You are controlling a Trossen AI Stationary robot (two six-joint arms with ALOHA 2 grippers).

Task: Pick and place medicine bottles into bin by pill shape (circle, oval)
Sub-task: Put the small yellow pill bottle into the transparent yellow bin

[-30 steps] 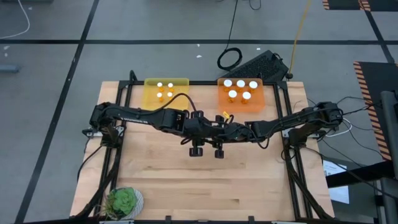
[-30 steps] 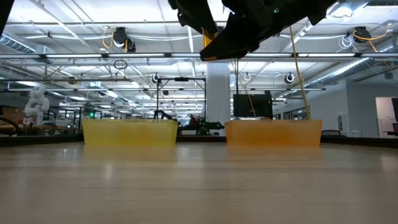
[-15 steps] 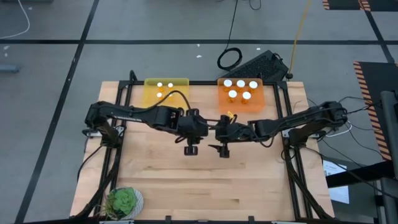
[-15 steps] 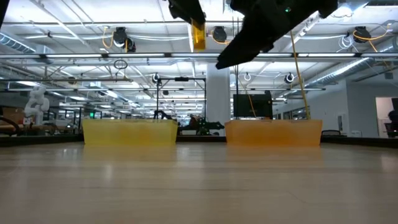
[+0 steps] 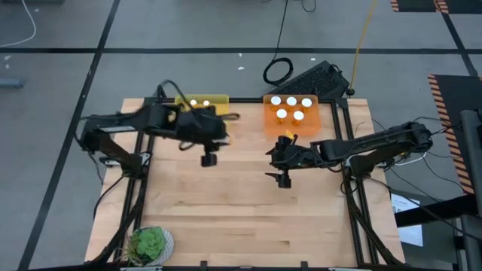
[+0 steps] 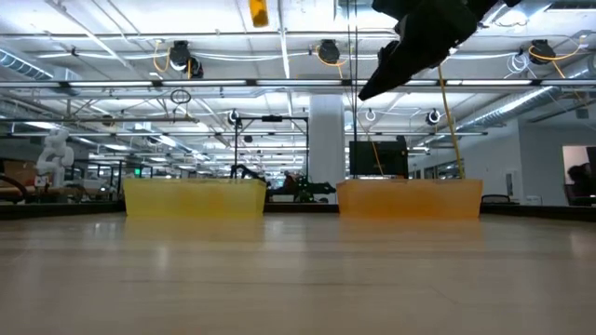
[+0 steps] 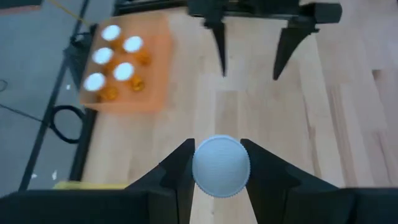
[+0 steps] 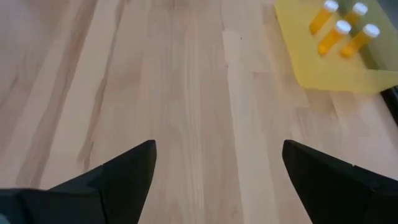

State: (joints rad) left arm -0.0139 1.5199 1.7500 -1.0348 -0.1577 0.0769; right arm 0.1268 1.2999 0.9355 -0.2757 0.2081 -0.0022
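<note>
Pale wooden planks make up the table [image 5: 248, 203], with a yellow bin [image 5: 202, 108] and an orange bin [image 5: 292, 111] side by side at its far edge, each already holding white-capped bottles.

Up near the yellow bin, the left gripper [image 7: 219, 168] has its fingers [image 7: 177, 171] clamped on one medicine bottle [image 7: 221, 167], the pads pressing either side of it just under the round white cap (only the cap shows from the wrist). In the low view the amber body [image 6: 259, 11] hangs well above the table.

The right gripper [image 8: 214, 168] hovers over the middle of the table, fingers spread wide with nothing between them.

Such a bottle looks light and rigid, though its smooth plastic could slip; a grip across the body below the cap seems safest.
</note>
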